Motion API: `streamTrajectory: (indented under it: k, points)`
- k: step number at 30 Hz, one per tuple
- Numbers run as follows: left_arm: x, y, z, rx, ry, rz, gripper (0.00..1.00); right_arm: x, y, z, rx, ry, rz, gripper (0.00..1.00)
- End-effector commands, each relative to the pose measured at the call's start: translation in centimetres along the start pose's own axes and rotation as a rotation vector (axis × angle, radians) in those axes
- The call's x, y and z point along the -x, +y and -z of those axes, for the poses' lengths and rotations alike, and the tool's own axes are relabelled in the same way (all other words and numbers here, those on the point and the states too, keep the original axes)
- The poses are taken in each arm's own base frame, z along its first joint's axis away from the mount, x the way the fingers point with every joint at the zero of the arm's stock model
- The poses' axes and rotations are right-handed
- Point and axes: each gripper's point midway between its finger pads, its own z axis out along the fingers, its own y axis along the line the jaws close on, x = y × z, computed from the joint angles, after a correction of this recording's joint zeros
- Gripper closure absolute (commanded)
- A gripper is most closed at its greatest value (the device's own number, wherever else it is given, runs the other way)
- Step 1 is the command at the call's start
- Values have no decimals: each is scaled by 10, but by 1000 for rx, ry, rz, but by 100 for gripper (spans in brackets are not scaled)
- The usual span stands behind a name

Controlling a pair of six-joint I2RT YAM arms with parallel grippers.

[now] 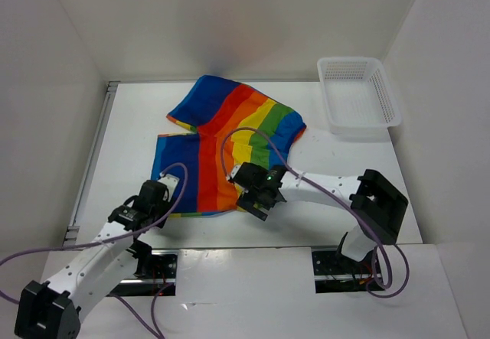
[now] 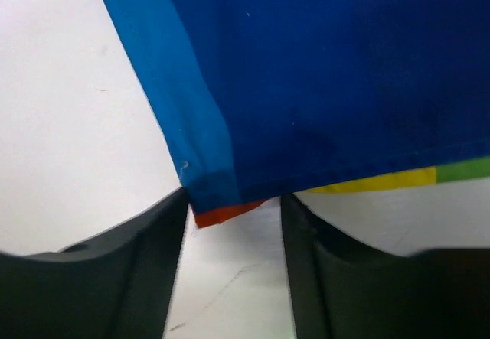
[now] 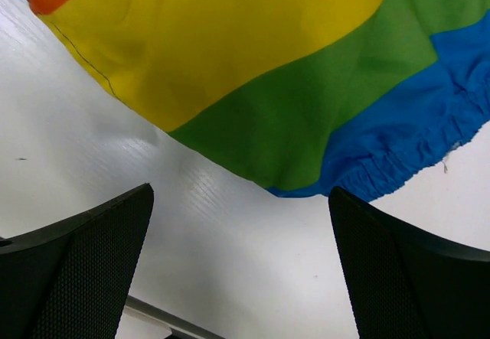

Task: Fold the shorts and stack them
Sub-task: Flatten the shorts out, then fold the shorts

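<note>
White table (image 1: 130, 125), rainbow-striped shorts (image 1: 230, 144) flat at its middle, white mesh basket (image 1: 358, 98) at its far right corner.

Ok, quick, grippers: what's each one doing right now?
Left gripper: open, jaws apart at the blue corner of the shorts, not clamped on it.
Right gripper: open wide, holding nothing, over the table by the shorts' edge.
</note>
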Motion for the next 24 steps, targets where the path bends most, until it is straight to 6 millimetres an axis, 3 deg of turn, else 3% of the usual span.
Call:
streamTrajectory:
  k: [1,3,4,6,8,9,10,11,13,16,17,18,20,21,23,24]
  points:
    - [-30,-4,-9,-7,130,-48,46,2,3,-8,9,5,19,0]
    - [-32,-5,-9,-16,161,-46,56,-3,7,-16,20,35,37,0]
    - [-28,-8,-10,-33,175,-49,72,-2,5,-19,5,36,37,0]
    - [-18,-11,-11,-56,179,-48,87,-8,5,-28,-7,62,44,3]
    - [3,-16,-8,-100,182,-37,100,-4,2,-33,-32,55,42,13]
    - [6,-18,-7,-120,203,-40,100,-4,4,-36,-32,56,34,20]
    - [15,-18,-3,-132,190,-27,100,-2,-1,-36,-60,49,18,40]
    - [29,-19,2,-154,165,-19,100,-3,-1,-42,-71,56,20,49]
    - [38,-19,7,-166,155,-16,100,-3,1,-46,-71,66,13,66]
    - [45,-19,12,-174,148,-15,100,4,7,-50,-47,66,-15,81]
    - [52,-15,14,-166,126,2,100,3,9,-52,-15,69,-41,94]
    - [56,-10,15,-155,120,24,100,8,15,-52,17,64,-55,100]
    - [75,0,23,-143,64,64,100,10,19,-42,68,79,-74,100]
    - [81,7,28,-136,50,91,100,22,19,-29,93,38,-72,100]
    - [118,19,51,-140,-53,123,100,27,25,-5,169,13,-67,100]
    - [134,28,61,-124,-106,142,100,42,21,20,192,-61,-60,100]
